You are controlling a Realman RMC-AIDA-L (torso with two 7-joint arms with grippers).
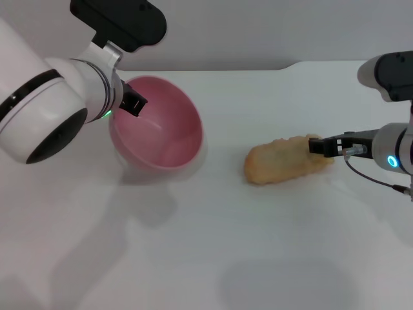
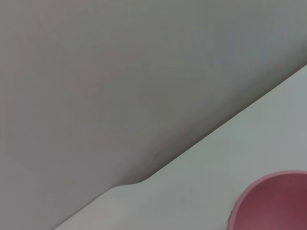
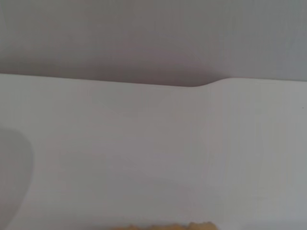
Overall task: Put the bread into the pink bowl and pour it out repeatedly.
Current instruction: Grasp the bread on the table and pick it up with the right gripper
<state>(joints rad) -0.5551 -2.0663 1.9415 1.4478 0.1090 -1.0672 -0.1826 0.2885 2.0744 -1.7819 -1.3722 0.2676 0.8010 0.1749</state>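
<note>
The pink bowl [image 1: 164,129] is at the left of the table, tilted with its opening facing right and toward me; it is empty. My left gripper [image 1: 132,102] is shut on the bowl's left rim. A part of the rim also shows in the left wrist view [image 2: 276,203]. The bread [image 1: 281,161] lies on the table to the right of the bowl, plain tan side up. My right gripper [image 1: 321,146] is shut on the bread's right end. A sliver of the bread shows in the right wrist view [image 3: 168,226].
The white table [image 1: 213,258] has a far edge with a step in it [image 1: 290,64], and a grey wall stands behind it. Nothing else stands on the table.
</note>
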